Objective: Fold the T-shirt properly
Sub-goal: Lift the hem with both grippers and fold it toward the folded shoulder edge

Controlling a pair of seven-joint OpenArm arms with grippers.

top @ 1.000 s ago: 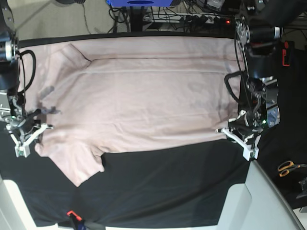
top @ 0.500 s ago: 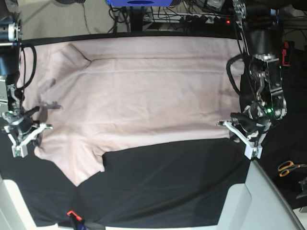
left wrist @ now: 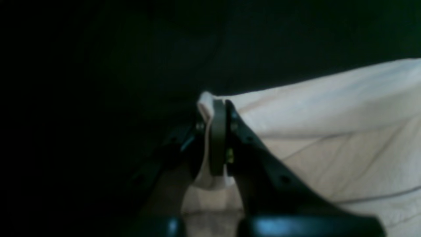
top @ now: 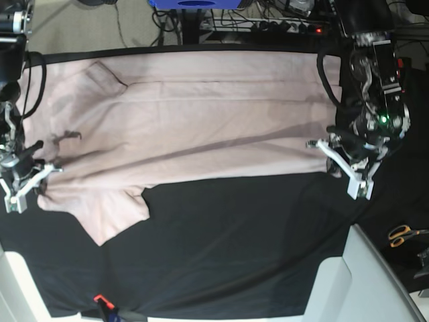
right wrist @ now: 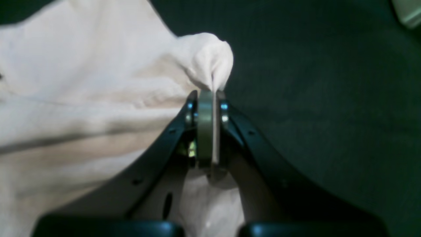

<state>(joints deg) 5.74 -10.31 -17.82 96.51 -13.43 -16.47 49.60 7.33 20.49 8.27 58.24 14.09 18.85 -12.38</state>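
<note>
Black cloth covers your table (top: 234,261), with the T-shirt (top: 201,127) spread across its far half.
Left wrist view: your left end effector (left wrist: 218,108) is clenched on a T-shirt (left wrist: 329,131) edge. Right wrist view: your right end effector (right wrist: 210,95) pinches a bunched T-shirt (right wrist: 82,98) corner.

Robotics lab bench, not a home.
Worktop draped in a black table cloth (top: 234,255); tangle of black cables and a power strip with a red light (top: 295,27) on the floor behind, blue plastic stand base (top: 194,4), orange-handled scissors (top: 402,235) at the side, two black robot arms mounted at the ends.
</note>
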